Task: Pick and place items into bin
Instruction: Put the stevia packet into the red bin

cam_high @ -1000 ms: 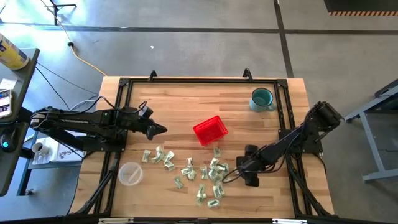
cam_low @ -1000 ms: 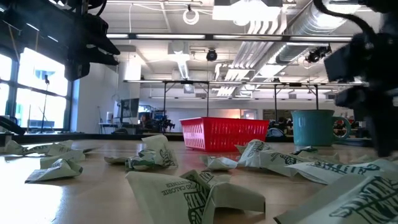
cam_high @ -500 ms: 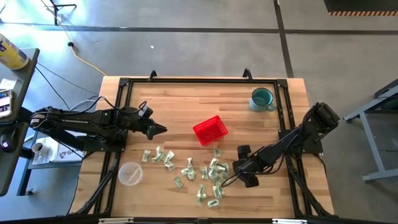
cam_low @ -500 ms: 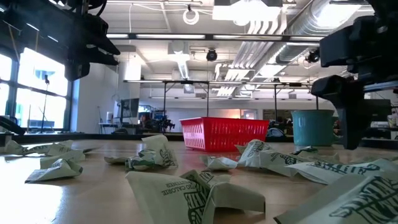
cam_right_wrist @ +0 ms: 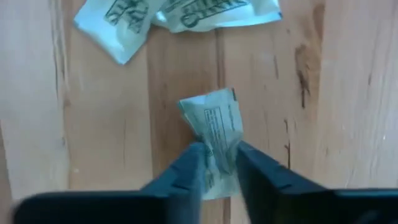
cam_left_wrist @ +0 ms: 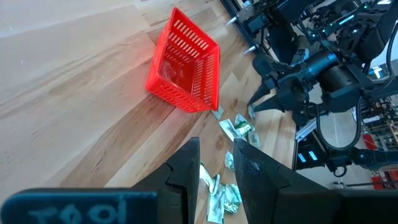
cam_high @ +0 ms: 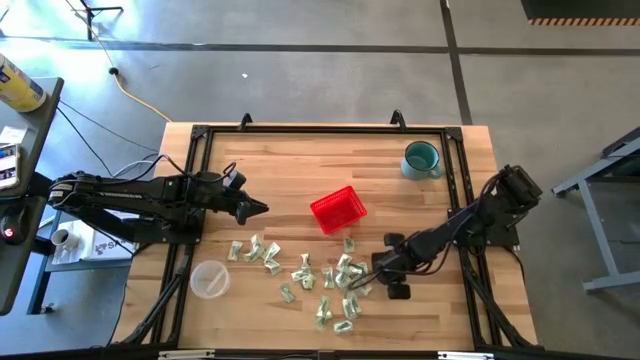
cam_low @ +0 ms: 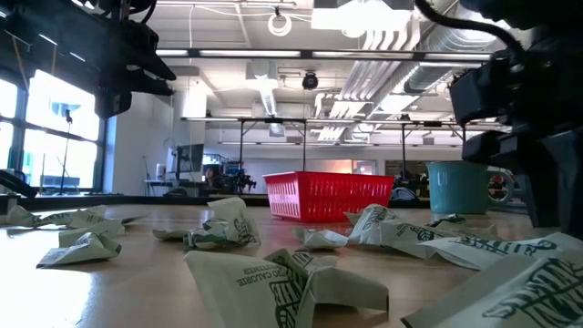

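Several pale green crinkled packets (cam_high: pixel 320 275) lie scattered on the wooden table's near middle. The red basket (cam_high: pixel 338 209) stands beyond them, at the table's centre. My right gripper (cam_high: pixel 372 268) points down at the right edge of the pile and is shut on one packet (cam_right_wrist: pixel 214 121). My left gripper (cam_high: pixel 262 209) hovers left of the basket. It points toward the basket (cam_left_wrist: pixel 183 68), with a narrow gap between its fingers (cam_left_wrist: pixel 186 168) and nothing in it. My right gripper pinches the packet's near end (cam_right_wrist: pixel 219 142) between its two fingers (cam_right_wrist: pixel 194 163). The fingers come from above and point down. The packet's other end (cam_right_wrist: pixel 208 106) lies spread on the wood beyond the fingertips.
A teal mug (cam_high: pixel 421 158) stands at the far right and a clear plastic cup (cam_high: pixel 210 279) at the near left. Two more packets (cam_right_wrist: pixel 180 18) lie just beyond the held one. A black frame (cam_high: pixel 320 130) borders the table.
My right gripper has gone toward the table's left, in to the right edge of the packet pile, and sunk a little.
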